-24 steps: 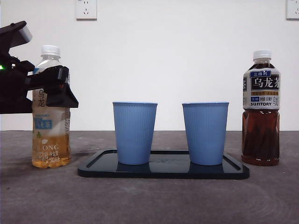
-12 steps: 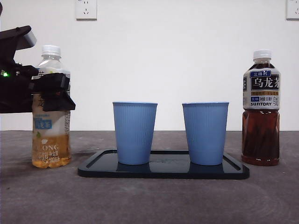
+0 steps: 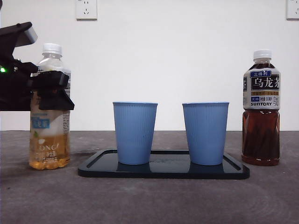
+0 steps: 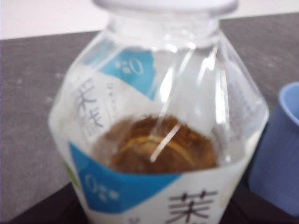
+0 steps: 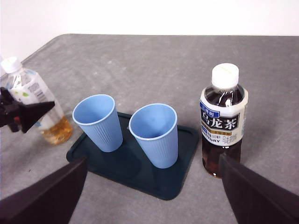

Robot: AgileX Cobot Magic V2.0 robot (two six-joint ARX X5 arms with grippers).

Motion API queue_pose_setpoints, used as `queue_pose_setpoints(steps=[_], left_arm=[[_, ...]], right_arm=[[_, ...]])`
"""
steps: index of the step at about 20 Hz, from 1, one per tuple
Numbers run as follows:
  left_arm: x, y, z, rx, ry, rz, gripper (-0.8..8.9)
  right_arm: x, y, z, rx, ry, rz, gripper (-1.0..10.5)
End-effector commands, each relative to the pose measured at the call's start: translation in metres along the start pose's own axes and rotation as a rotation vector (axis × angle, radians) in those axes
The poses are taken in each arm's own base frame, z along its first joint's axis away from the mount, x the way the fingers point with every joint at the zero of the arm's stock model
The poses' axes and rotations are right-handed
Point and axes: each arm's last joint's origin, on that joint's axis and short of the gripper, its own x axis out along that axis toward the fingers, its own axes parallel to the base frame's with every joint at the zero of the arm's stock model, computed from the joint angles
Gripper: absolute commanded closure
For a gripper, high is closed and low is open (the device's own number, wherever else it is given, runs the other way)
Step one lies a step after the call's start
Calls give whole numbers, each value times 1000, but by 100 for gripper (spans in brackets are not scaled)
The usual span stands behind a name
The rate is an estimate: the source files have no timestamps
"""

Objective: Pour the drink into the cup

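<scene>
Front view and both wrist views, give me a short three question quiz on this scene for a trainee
1. True or false: both blue cups stand on the tray.
2. Which bottle is the left gripper at: A) light tea bottle, B) dark tea bottle?
3. Fill in: the dark tea bottle's cap is ____.

Key: 1 true. 2 A; the left wrist view is filled by that bottle. 3 on, white.

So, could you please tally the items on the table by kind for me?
Bottles: 2, a pale tea bottle and a dark tea bottle
Blue cups: 2, the left cup and the right cup
Trays: 1, the dark tray
Total: 5
</scene>
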Motion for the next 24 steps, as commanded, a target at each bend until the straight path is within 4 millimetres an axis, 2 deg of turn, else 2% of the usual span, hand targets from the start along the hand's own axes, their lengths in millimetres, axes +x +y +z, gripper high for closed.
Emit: queue_pose_setpoints(steps=[1,9,14,19,24], left_arm=[[-4,-4,28,9,-40,-14,611],[-23,-16,77,84,197,-62,632],[-29,-24,99,192,342,-96,632],[-26,-34,111,334,457,-29,631],[-13,-49,121,504,550,53,631]], right_arm=[[-2,1,5,-19,-27,-3,496],[-2,1,5,-18,-30,-14,496],[-2,1,5,-15,-29,-13,496],[-2,1,5,-15,-29,-14,496],[-2,1,5,-13,-30,-14,496]])
